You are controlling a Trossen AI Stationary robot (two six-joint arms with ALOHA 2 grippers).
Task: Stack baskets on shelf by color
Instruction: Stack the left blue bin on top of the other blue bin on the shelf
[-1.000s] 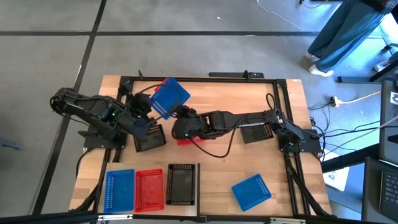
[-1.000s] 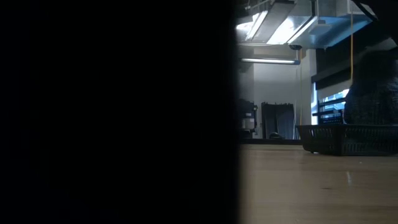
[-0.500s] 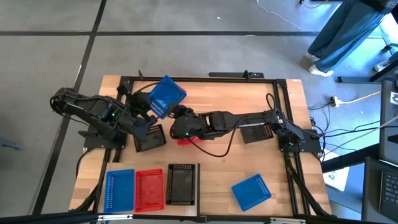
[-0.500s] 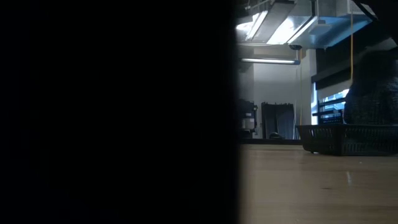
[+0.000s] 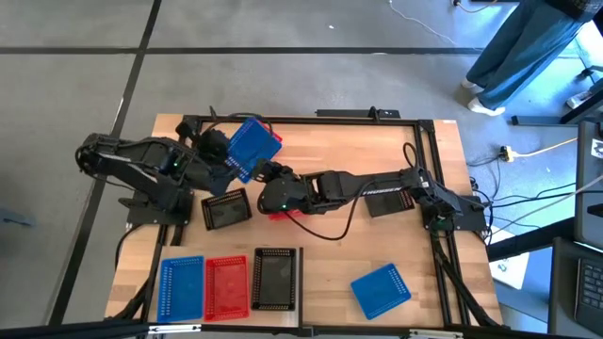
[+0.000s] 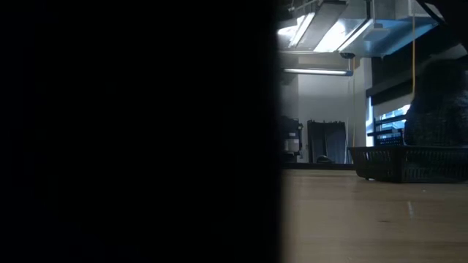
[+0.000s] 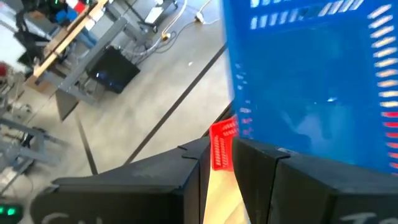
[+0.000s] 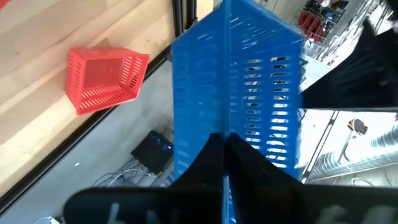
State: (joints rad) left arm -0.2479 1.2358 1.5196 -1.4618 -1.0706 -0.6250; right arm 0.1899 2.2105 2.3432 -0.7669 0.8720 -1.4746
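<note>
A blue basket (image 5: 252, 146) hangs in the air over the table's far left part, tipped on edge, between both grippers. My left gripper (image 5: 224, 158) is at its left side, my right gripper (image 5: 271, 175) at its near right side; only the right one is shut on it. The basket fills part of the left wrist view (image 7: 311, 81) and part of the right wrist view (image 8: 249, 93). A blue (image 5: 181, 287), a red (image 5: 226, 285) and a black basket (image 5: 275, 280) sit side by side at the near edge. I cannot make out the shelf. My left gripper has nothing between its two close-set fingers. The basket stands lifted clear beyond the fingers. My right gripper pinches a corner edge of the blue basket (image 8: 225, 127) between its two fingers, which come from the table's right side. The basket rises beyond the fingers, lifted clear, on edge.
A black basket (image 5: 226, 208) lies below the left arm, a red one (image 5: 283, 213) and a black one (image 5: 386, 202) under the right arm, a loose blue one (image 5: 381, 289) near right. Another red basket (image 8: 106, 78) sits by the table frame. A person (image 5: 518, 47) stands beyond the far right corner.
The blue basket has shifted a little toward the table's left and far edge and tipped further on edge, still held by my right gripper. My left gripper has drawn away from the black basket toward the far edge, leaving that basket uncovered. My right gripper has followed the blue basket.
</note>
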